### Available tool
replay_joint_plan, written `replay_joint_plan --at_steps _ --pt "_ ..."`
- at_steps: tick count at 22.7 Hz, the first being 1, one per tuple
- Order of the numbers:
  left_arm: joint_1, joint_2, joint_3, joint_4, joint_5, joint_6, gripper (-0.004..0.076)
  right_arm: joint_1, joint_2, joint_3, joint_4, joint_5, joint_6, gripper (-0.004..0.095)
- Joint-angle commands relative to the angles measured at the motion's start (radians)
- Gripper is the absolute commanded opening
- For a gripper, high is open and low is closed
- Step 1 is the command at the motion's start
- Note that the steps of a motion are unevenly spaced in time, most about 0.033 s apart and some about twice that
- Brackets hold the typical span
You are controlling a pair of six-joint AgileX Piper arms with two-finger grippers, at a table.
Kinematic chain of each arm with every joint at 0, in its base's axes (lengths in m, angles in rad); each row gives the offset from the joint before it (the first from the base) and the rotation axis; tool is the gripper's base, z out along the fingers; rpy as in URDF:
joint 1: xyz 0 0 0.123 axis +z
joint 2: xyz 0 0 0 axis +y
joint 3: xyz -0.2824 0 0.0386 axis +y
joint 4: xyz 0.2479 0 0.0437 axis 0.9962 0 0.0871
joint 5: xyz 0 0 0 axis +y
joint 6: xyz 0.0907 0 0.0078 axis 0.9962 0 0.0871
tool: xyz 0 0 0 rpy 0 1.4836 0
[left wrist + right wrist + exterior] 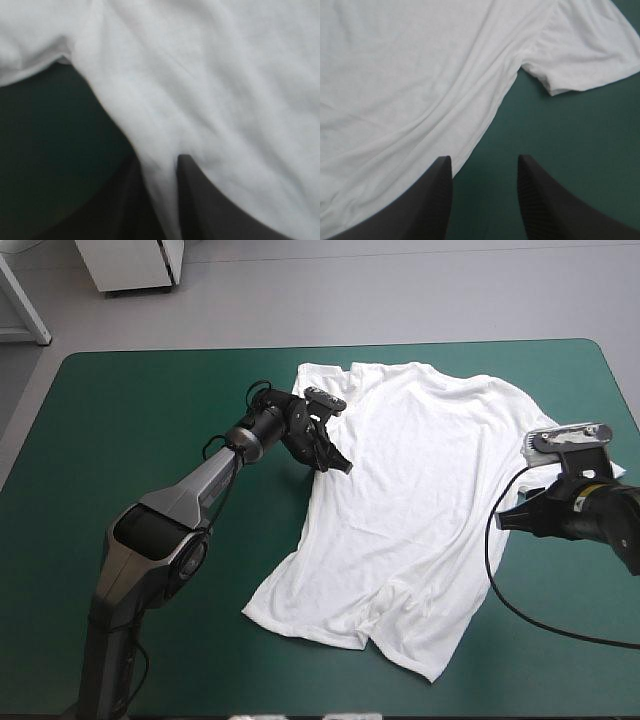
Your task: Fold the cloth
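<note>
The white T-shirt [420, 490] lies spread on the teal-green cover, collar toward the far edge and hem wrinkled toward the near edge. My left gripper [338, 464] is at the shirt's left side edge, below the left sleeve. In the left wrist view the left gripper [159, 172] is all but shut, with the T-shirt's edge between its still-closing fingers, not yet pinched. My right gripper [505, 521] is at the shirt's right side edge. There the right gripper [485, 162] stands open, one finger over the T-shirt [410, 90] edge and the other over bare cover, with the right sleeve [585, 55] ahead.
Bare teal-green cover [130, 440] stretches left of the shirt and along the near edge. A narrow strip of cover [590, 380] runs right of the shirt up to the table's right edge.
</note>
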Motion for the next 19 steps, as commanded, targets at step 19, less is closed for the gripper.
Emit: replay_joint_plan --at_steps 19 --pt "-0.003 -0.010 -0.003 -0.172 0.064 0.046 -0.0010 -0.183 0.420 0.114 0.141 -0.367 0.168 0.0538"
